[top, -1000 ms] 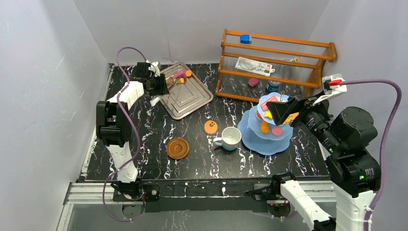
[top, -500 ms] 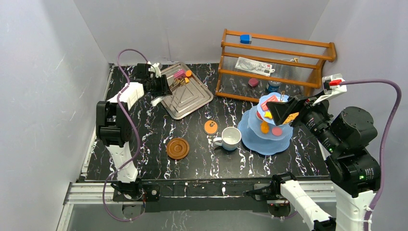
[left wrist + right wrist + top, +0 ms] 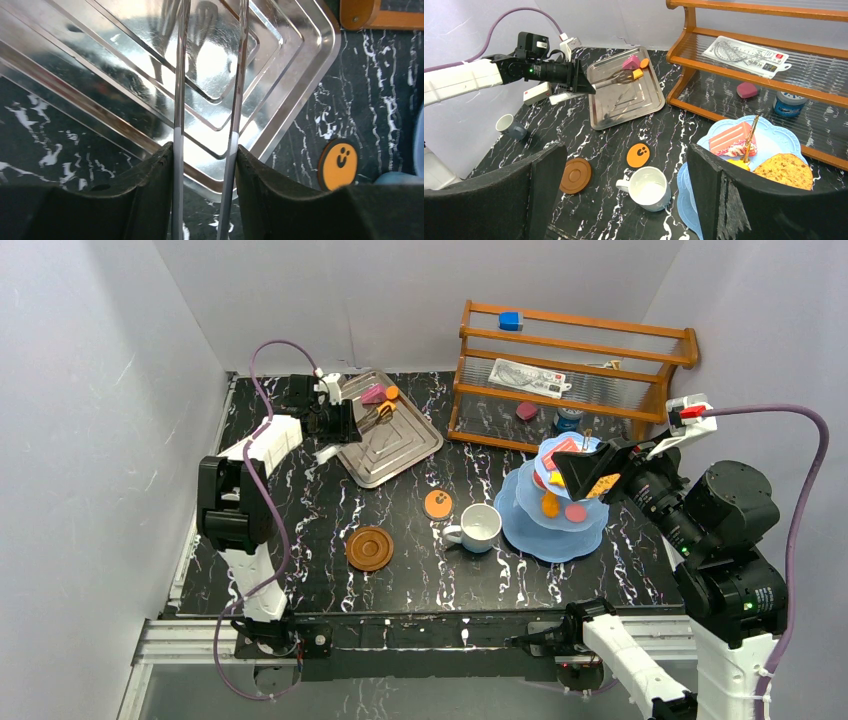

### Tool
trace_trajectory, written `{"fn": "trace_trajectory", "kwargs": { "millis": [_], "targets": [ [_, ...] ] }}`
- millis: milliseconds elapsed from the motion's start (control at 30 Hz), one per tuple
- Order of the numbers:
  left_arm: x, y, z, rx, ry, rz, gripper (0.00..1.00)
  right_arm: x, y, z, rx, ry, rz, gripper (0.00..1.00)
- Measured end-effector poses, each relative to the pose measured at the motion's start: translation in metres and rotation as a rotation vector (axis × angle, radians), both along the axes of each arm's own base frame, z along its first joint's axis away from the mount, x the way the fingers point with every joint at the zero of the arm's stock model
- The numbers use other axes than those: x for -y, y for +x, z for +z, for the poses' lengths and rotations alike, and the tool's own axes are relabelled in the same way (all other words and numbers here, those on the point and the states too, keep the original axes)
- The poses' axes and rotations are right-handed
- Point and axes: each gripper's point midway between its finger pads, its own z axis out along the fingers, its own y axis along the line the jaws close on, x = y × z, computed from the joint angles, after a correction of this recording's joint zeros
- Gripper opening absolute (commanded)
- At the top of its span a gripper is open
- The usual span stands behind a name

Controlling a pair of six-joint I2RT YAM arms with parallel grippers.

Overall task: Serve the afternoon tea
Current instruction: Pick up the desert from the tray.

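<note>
We have the left claw (image 3: 205,150) closed partway on the metal tongs (image 3: 180,90), one tong arm against each finger. The tongs' long axis runs straight out of the claw and across the silver tray (image 3: 400,452). The tips point at the tray's far corner, where a pink cake (image 3: 372,393) and an orange pastry (image 3: 392,393) sit. The tips reach the orange pastry (we can't tell whether it's pinched or only touched).

The right claw (image 3: 624,147) is spread wide with nothing in it, hanging over the light-blue three-tier stand (image 3: 556,542) on the right of the bench (image 3: 300,510). On the top tier we see a pink slice (image 3: 729,139) lying on its side by the gold centre post (image 3: 751,135), with a round cookie (image 3: 786,171) next to it.

The white mug (image 3: 481,526) is upright just left of the stand, handle pointing left. A smiley cookie (image 3: 438,504) lies flat just behind it, and the brown saucer (image 3: 369,548) is further left. The grey mug (image 3: 511,126) is near the left arm, well apart from the rest; we can't tell if it's upright or tipped.
</note>
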Motion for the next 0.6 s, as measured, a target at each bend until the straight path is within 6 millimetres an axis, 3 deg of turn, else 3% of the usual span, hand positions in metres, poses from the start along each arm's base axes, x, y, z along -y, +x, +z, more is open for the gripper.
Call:
{"fn": "trace_trajectory", "kwargs": {
  "millis": [333, 600],
  "targets": [
    [-0.013, 0.006, 0.010, 0.131, 0.163, -0.143, 0.42, 0.000, 0.000, 0.000, -0.001, 0.000, 0.000, 0.99],
    [-0.012, 0.025, 0.023, 0.220, 0.225, -0.208, 0.43, 0.000, 0.001, 0.000, -0.002, 0.000, -0.003, 0.99]
  ]
}}
